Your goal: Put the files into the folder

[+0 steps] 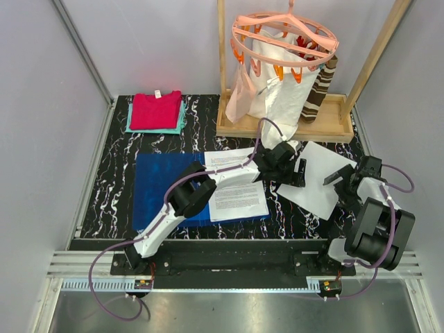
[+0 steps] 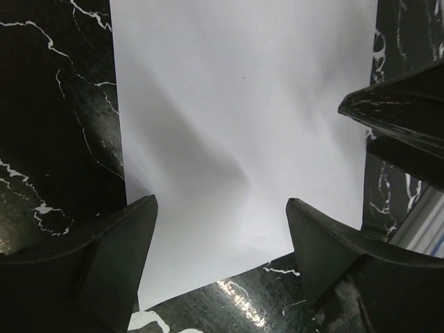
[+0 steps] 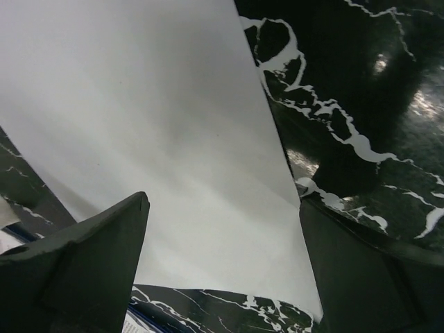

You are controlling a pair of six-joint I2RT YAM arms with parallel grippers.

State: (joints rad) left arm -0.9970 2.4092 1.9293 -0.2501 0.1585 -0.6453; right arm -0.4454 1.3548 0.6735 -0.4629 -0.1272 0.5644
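The blue folder (image 1: pixel 158 187) lies flat at the table's left middle. A printed sheet (image 1: pixel 236 189) lies on its right part. A second white sheet (image 1: pixel 320 179), its blank side up, lies on the black marble table to the right. My left gripper (image 1: pixel 290 171) is open over that sheet's left edge; the left wrist view shows the sheet (image 2: pixel 243 118) between my spread fingers (image 2: pixel 104 263). My right gripper (image 1: pixel 338 178) is open over the sheet's right part; the sheet (image 3: pixel 159 139) fills the right wrist view between its fingers (image 3: pixel 83 270).
Folded red and teal cloths (image 1: pixel 156 111) lie at the back left. A wooden rack (image 1: pixel 277 125) with a peach peg hanger (image 1: pixel 284 35) and white garments stands at the back right. The right gripper shows in the left wrist view (image 2: pixel 402 118).
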